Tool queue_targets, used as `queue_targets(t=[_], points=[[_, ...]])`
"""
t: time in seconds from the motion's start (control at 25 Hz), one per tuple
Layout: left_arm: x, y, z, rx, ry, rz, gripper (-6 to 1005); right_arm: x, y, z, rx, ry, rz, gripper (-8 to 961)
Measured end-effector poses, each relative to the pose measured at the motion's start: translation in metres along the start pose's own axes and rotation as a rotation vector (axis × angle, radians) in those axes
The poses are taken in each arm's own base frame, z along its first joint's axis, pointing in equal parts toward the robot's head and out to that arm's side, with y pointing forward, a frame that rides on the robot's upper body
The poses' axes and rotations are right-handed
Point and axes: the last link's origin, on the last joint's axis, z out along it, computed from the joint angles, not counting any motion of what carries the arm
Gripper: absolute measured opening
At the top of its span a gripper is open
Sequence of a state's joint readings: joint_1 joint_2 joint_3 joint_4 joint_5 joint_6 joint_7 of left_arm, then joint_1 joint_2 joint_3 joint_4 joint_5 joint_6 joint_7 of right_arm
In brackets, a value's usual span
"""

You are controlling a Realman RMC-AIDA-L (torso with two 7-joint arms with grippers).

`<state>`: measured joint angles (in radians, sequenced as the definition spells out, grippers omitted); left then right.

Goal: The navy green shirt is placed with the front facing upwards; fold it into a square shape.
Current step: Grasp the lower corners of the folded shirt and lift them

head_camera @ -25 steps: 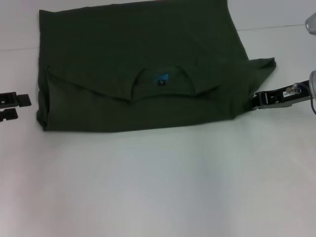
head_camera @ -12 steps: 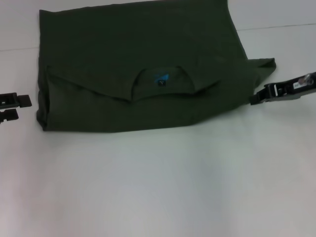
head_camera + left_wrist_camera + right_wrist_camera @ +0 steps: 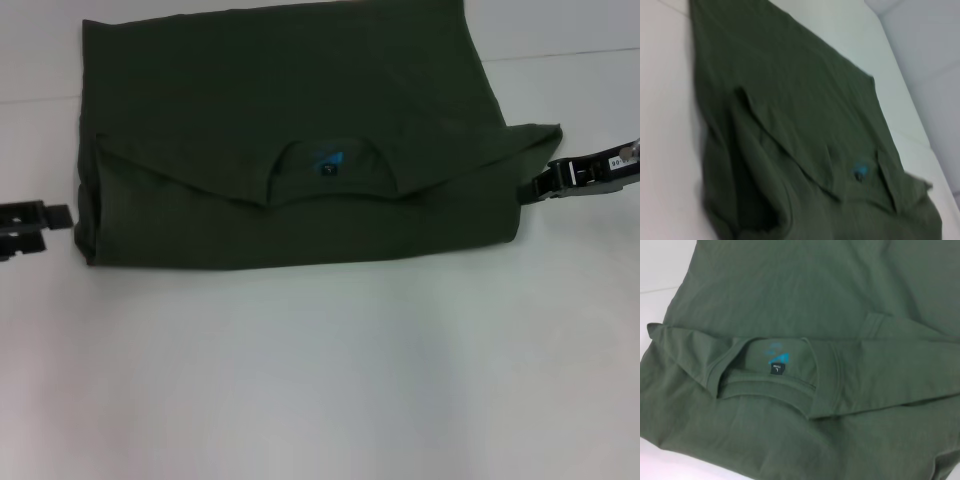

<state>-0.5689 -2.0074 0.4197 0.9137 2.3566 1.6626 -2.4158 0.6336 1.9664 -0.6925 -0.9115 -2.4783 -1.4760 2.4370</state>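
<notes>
White tabletop (image 3: 320, 380) carries the navy green shirt (image 3: 290, 140), its far edge cut off in the head view. Right gripper (image 3: 535, 188) pinches its right edge; left gripper (image 3: 50, 216), spread, sits beside the left fold. Both wrist views show cloth and the neck label (image 3: 777, 367).

Navy green shirt (image 3: 290, 140): dark olive-green fabric, lying flat on the white table, partly folded into a wide band running left to right. Occupies the far half of the table; its far edge reaches the top of the picture in the head view. Near part is a doubled-over layer with the round neck opening (image 3: 325, 170) facing up near the middle, and a small blue-and-black neck label (image 3: 777, 362) visible inside it. Left end shows stacked fold layers. A flap of cloth sticks out at the right end. No chest lettering visible.
</notes>
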Motion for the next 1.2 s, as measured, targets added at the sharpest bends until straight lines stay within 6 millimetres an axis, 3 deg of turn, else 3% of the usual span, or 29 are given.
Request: queue_targets(t=[0.32, 0.88, 1.08, 1.2], points=[[-0.003, 0.001, 0.038, 0.055, -0.065, 0.138, 696, -0.001, 0.002, 0.001, -0.001, 0.002, -0.004, 9], [0.003, -0.002, 0.027, 0.048, -0.005, 0.094, 702, 0.006, -0.018, -0.01, 0.144, 0.078, -0.008, 14], [0.004, 0.0, 0.028, 0.046, -0.012, 0.102, 701, 0.009, -0.019, -0.005, 0.151, 0.09, -0.006, 230], [0.005, 0.001, 0.029, 0.045, -0.013, 0.11, 700, 0.01, -0.018, -0.002, 0.146, 0.093, -0.004, 474]])
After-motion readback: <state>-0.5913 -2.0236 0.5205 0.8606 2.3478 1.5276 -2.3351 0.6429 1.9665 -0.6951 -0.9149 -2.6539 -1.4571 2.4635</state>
